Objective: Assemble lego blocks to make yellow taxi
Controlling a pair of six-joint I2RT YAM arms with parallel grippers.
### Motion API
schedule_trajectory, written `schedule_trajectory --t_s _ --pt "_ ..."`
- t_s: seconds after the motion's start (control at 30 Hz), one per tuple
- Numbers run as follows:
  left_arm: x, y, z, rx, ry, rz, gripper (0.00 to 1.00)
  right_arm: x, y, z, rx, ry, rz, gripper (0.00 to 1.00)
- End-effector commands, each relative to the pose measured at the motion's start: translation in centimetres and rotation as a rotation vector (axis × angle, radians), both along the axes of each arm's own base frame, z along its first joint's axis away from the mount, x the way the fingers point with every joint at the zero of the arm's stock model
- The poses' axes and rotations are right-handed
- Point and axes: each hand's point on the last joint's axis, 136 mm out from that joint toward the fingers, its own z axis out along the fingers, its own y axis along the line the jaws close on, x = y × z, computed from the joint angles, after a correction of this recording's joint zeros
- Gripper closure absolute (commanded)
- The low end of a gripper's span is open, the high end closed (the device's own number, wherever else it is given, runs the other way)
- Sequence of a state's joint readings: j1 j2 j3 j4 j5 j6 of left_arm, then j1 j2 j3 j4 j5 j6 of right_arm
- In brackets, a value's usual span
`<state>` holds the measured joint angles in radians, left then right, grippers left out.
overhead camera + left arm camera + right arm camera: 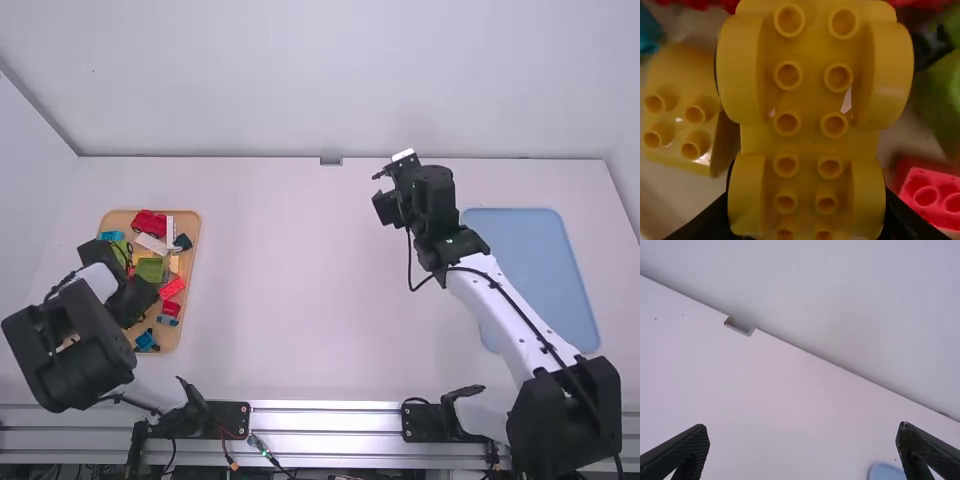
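One yellow car base [810, 140] is pinched by its sides in my left pincer [807, 197] over the wooden tray [187, 300], probably to leave its studs [788, 76] free for building. My right pincer [802, 432], spread wide well right of the tray, seems parked clear.

Robot lab, I'd say | two jointed arms [515, 315] mounted at a metal rail [325, 418], well behind the right gripper [382, 192] | loose wiring [262, 448] there too | plain white wall [300, 80] beyond that gripper
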<state>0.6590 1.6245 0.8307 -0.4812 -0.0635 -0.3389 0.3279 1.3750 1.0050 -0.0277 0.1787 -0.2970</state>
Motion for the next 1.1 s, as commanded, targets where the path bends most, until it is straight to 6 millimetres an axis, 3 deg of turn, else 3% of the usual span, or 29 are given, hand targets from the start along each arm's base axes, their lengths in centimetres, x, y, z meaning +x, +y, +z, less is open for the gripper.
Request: schedule_trajectory --t_s 0.0,0.1,0.23,0.37,0.4,0.5,0.57,0.63,0.67,0.7,0.8,0.93,1.07 --pt "1.9 0.9 3.5 0.058 -0.074 -0.027 0.58 0.4 0.1 1.2 0.007 -0.019 -0.004 0.01" --pt "2.9 0.1 6.3 0.084 -0.11 -0.077 0.59 0.4 0.1 1.1 0.005 -0.017 -0.004 0.01" --pt "6.0 -4.6 9.4 0.057 -0.232 -0.381 0.6 0.4 0.1 1.1 0.005 -0.018 -0.004 0.01" --pt "8.5 -13.8 11.5 0.034 -0.313 -0.832 0.61 0.4 0.1 1.0 0.004 -0.014 -0.005 0.01" --pt "8.6 -14.3 11.6 0.036 -0.311 -0.858 0.61 0.4 0.1 1.0 0.004 -0.013 -0.005 0.01" --pt "9.2 -19.9 11.7 0.068 -0.273 -1.088 0.81 0.1 0.0 0.6 -0.003 0.007 -0.005 0.01" --pt "9.6 -22.6 11.6 0.086 -0.259 -1.217 0.9 -0.1 -0.1 0.4 -0.006 0.018 -0.005 0.01" --pt "9.7 -27.2 11.0 0.092 -0.237 -1.452 0.92 -0.4 -0.7 0.4 0.0 0.033 -0.022 0.01" --pt "9.6 -27.5 11.0 0.092 -0.236 -1.468 0.92 -0.5 -0.8 0.4 0.001 0.034 -0.024 0.01" --pt "9.6 -29.6 10.6 0.097 -0.224 -1.582 0.91 -0.8 -1.3 0.5 0.019 0.042 -0.046 0.01" --pt "9.3 -33.3 9.1 0.106 -0.181 -1.802 0.87 -1.7 -2.8 1.0 0.058 0.062 -0.098 0.01" --pt "8.6 -37.4 6.3 0.106 -0.1 -2.083 0.9 -3.5 -5.2 2.1 0.113 0.079 -0.177 0.01" --pt "8.8 -39.0 3.2 0.19 0.014 -2.224 0.98 -5.2 -6.1 3.0 0.129 0.079 -0.196 0.01"
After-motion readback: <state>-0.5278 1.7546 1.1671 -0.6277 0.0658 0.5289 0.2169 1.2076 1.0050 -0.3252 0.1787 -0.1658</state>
